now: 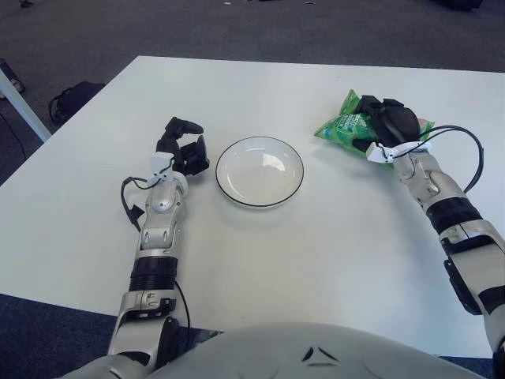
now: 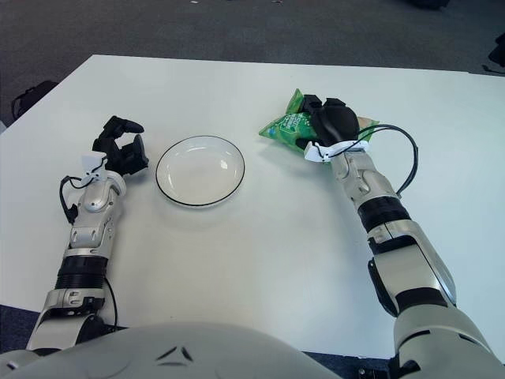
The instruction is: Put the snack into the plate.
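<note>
The right hand [image 1: 388, 125] grips a green snack bag [image 1: 347, 128], fingers wrapped over its top, to the right of the white plate [image 1: 259, 171] and well apart from it on the white tabletop [image 1: 316, 253]. The left hand [image 1: 183, 148], fingers curled and holding nothing, shows just left of the plate.
</note>
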Available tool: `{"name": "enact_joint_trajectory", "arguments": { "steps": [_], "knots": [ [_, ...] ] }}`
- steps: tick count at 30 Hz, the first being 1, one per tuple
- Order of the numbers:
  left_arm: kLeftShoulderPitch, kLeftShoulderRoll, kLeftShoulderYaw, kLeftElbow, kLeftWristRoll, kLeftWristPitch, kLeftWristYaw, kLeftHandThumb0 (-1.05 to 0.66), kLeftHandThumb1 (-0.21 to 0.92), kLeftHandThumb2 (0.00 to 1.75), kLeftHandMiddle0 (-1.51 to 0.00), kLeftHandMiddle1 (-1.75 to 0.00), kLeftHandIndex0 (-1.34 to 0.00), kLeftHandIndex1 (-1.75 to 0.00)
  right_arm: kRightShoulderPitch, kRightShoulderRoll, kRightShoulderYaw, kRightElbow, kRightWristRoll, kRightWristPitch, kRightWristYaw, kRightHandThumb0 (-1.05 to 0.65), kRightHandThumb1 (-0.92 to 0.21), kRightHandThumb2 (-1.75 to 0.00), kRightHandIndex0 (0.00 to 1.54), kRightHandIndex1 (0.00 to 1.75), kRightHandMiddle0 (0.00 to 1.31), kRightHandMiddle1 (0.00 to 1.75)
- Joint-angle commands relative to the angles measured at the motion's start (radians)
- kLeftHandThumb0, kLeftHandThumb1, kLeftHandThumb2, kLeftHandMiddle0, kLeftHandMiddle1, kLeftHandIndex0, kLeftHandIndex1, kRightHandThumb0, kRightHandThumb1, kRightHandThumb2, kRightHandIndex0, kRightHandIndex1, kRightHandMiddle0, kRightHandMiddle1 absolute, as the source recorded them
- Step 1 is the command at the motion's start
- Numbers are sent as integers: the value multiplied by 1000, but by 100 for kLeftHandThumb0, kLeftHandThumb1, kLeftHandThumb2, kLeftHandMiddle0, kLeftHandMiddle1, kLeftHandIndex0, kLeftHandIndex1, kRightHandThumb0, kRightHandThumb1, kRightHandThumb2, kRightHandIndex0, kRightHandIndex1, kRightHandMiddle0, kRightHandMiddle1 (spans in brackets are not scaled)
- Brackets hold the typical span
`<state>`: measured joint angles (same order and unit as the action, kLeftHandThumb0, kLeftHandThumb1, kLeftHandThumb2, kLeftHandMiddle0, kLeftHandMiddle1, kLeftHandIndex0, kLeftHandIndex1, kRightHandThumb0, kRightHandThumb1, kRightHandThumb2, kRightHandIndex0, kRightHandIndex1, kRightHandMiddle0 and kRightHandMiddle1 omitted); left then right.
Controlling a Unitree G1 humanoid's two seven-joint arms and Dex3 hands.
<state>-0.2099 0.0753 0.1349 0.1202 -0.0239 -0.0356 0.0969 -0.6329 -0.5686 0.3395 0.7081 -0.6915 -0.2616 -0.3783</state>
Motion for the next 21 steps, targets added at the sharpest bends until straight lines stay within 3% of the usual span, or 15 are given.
{"name": "enact_joint_trajectory", "arguments": {
  "steps": [1,10,21],
  "knots": [
    [25,-6,-3,4,10,2,7,-42,52,106,-117,-175,-45,-175,48,7,-2,22,11,14,31,0,0,-158,92,146,67,175],
    [24,-6,0,7,5,-2,4,-42,53,105,-117,-175,-45,-175,50,11,-39,-39,34,23,43,0,1,-164,89,160,65,175],
    [21,-6,2,12,5,1,6,-42,53,105,-118,-175,-45,-175,14,47,-74,-96,70,16,66,0,-4,-159,86,160,61,175]
  ]
}}
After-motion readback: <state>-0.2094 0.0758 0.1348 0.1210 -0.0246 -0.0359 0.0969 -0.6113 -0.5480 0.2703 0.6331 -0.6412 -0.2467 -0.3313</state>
